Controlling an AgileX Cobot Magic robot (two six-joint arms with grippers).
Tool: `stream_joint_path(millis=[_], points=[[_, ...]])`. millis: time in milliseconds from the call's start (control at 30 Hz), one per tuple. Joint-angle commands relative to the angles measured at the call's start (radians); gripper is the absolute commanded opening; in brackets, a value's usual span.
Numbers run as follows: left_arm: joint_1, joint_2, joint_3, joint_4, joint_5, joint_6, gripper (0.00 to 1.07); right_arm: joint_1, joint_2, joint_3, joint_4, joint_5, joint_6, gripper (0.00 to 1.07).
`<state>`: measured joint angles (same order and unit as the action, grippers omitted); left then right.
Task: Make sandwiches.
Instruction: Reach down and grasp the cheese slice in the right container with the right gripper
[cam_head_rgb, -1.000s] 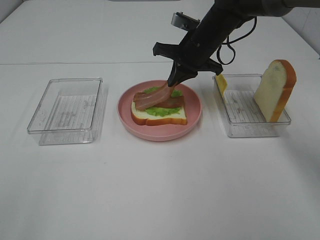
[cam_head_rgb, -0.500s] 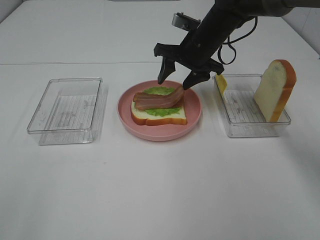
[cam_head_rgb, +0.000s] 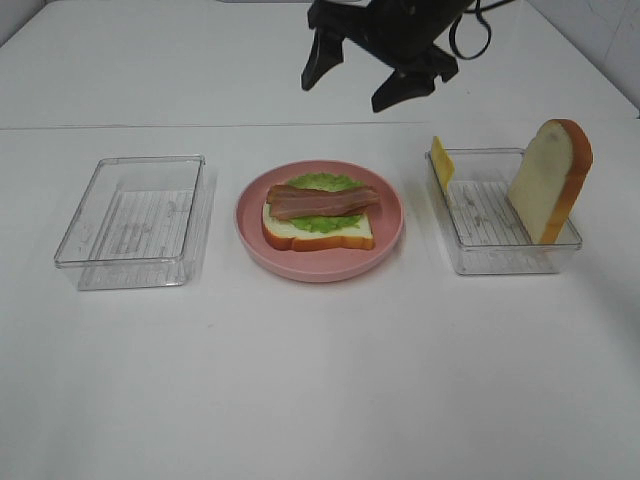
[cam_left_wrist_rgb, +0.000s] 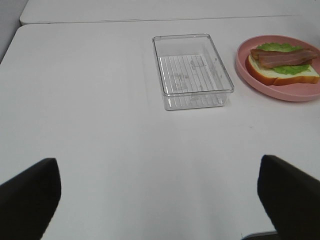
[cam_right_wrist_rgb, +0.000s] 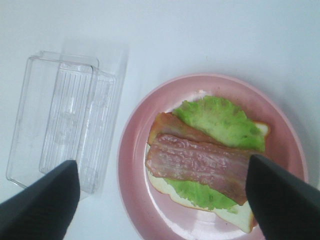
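Note:
The half-built sandwich (cam_head_rgb: 318, 215) lies on a pink plate (cam_head_rgb: 252, 228): one bread slice, green lettuce (cam_right_wrist_rgb: 220, 120), and brown bacon strips (cam_right_wrist_rgb: 200, 160) flat on top. My right gripper (cam_head_rgb: 355, 80) hangs open and empty well above the plate's far side, and the right wrist view looks straight down on the bacon between its fingers (cam_right_wrist_rgb: 40, 205). A second bread slice (cam_head_rgb: 548, 180) leans upright in the right clear container (cam_head_rgb: 480, 258), with a yellow cheese square (cam_head_rgb: 441, 165) at that container's far left corner. My left gripper (cam_left_wrist_rgb: 160, 200) is open over bare table.
An empty clear container (cam_head_rgb: 135, 220) sits left of the plate and shows in the left wrist view (cam_left_wrist_rgb: 192, 70) beside the plate (cam_left_wrist_rgb: 280, 92). White table surrounds everything. A table seam runs behind the containers.
My right gripper opened and let go of the bacon strip, which now lies flat on the lettuce. The gripper then rose up and away from the plate.

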<state>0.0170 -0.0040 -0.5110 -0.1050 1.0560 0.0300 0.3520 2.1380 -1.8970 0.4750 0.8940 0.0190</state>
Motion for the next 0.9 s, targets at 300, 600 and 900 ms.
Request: stream_joint_path(millis=[300, 600, 900], points=[[-0.002, -0.024, 0.002, -0.011, -0.018, -0.005, 0.99, -0.1, -0.015, -0.118, -0.264, 0.215, 0.168, 0.8], [-0.002, -0.024, 0.002, -0.011, -0.018, -0.005, 0.99, -0.16, 0.079, -0.119, -0.268, 0.228, 0.151, 0.79], [-0.002, -0.024, 0.002, -0.011, -0.018, -0.005, 0.99, -0.16, 0.184, -0.119, -0.265, 0.175, 0.137, 0.79]])
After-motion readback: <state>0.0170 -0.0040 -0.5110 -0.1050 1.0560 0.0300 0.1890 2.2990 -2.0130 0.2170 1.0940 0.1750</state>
